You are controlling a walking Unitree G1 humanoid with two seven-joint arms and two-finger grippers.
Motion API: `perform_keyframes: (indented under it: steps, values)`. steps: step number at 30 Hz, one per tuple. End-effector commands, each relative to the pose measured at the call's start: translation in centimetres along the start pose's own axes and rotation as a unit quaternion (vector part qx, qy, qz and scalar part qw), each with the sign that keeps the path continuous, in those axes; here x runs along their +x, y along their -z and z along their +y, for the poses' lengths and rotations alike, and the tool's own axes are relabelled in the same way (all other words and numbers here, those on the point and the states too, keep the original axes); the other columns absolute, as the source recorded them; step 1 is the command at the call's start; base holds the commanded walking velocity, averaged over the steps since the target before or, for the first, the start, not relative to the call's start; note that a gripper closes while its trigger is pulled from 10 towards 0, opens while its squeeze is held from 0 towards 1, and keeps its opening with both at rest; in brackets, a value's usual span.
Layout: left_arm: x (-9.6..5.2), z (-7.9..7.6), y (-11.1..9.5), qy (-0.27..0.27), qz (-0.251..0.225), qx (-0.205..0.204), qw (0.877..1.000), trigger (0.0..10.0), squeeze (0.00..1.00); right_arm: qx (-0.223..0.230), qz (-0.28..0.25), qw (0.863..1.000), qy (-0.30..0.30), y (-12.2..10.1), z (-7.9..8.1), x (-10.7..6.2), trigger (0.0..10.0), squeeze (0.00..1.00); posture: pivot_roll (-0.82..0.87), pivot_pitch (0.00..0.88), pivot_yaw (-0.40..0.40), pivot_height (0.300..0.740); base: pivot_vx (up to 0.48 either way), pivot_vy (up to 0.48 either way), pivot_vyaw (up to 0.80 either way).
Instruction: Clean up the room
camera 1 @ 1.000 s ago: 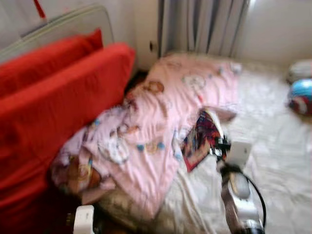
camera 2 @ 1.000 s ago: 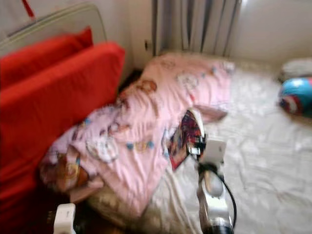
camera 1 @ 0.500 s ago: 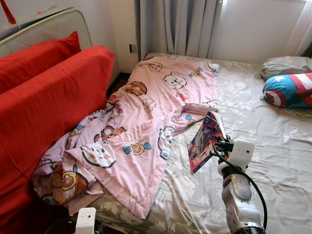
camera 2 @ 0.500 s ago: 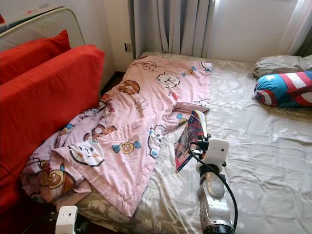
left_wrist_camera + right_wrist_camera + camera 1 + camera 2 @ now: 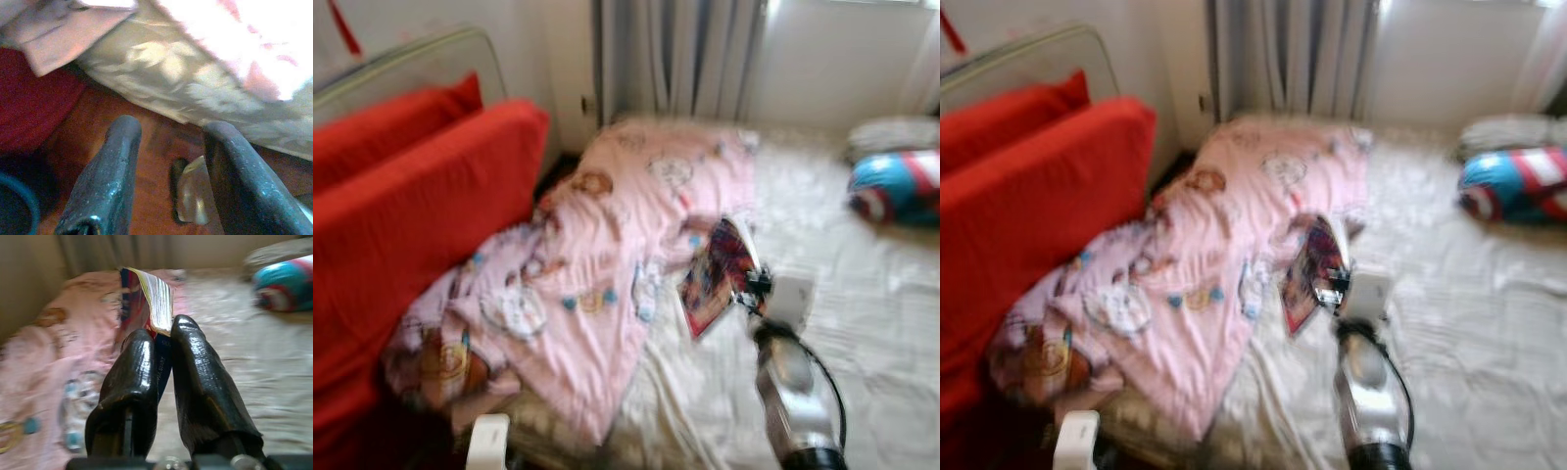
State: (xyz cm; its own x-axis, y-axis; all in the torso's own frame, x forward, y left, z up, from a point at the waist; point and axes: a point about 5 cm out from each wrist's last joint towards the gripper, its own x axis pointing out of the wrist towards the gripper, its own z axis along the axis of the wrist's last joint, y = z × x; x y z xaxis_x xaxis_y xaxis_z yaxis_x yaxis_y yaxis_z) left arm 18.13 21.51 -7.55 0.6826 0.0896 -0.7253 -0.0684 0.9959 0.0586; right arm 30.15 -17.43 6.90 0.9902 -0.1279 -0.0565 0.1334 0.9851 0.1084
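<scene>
Since 0.5 s ago the whole scene has slid a little and blurred, so the camera has moved, while the book (image 5: 717,277) stays gripped in the right gripper (image 5: 164,340) at the same spot relative to the arm. Its 2 black jaws are clenched on the book's lower edge, one on each side, with the pale page block fanning above the left fingertip. That colourful cover stands tilted upright above the bed (image 5: 862,323), just beside the rumpled edge of the pink blanket (image 5: 607,245).

Printed cartoon animals cover the blanket, which runs from near the curtain (image 5: 685,54) down to the bed's near corner, where it hangs over the side. Red cushions (image 5: 401,215) lean along the blanket's left side. At the far right of the bed lie a blue, red and white pillow (image 5: 899,186) and a grey one behind it.

Low by the bed's corner, the left gripper (image 5: 168,147) hangs with its jaws apart and nothing between them, above a reddish-brown floor (image 5: 146,181), with the leaf-patterned sheet just ahead.
</scene>
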Motion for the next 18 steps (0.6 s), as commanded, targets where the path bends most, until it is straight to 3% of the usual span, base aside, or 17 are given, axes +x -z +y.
perform_keyframes:
  steps: [1, 3, 18]
  values:
    - [-0.21, 0.49, 0.64, -0.005, 0.014, 0.010, 1.000, 10.0, 0.00, 0.006, -0.019, 1.000, -0.007, -0.79, 0.70, 0.31, 10.0, 0.00, 0.01, 0.002, -0.013, 0.732, 0.000, -0.240, -0.71]
    - [-0.21, 0.53, 0.63, -0.005, 0.014, 0.011, 1.000, 10.0, 0.00, 0.004, -0.021, 1.000, -0.006, -0.77, 0.76, 0.28, 10.0, 0.00, 0.01, 0.002, -0.012, 0.732, 0.000, -0.242, -0.61]
    - [-0.24, 0.50, 0.77, -0.003, 0.017, 0.016, 1.000, 10.0, 0.00, 0.000, -0.025, 1.000, -0.006, -0.72, 0.90, 0.25, 10.0, 0.00, 0.01, 0.000, -0.009, 0.732, 0.000, 0.000, 0.00]
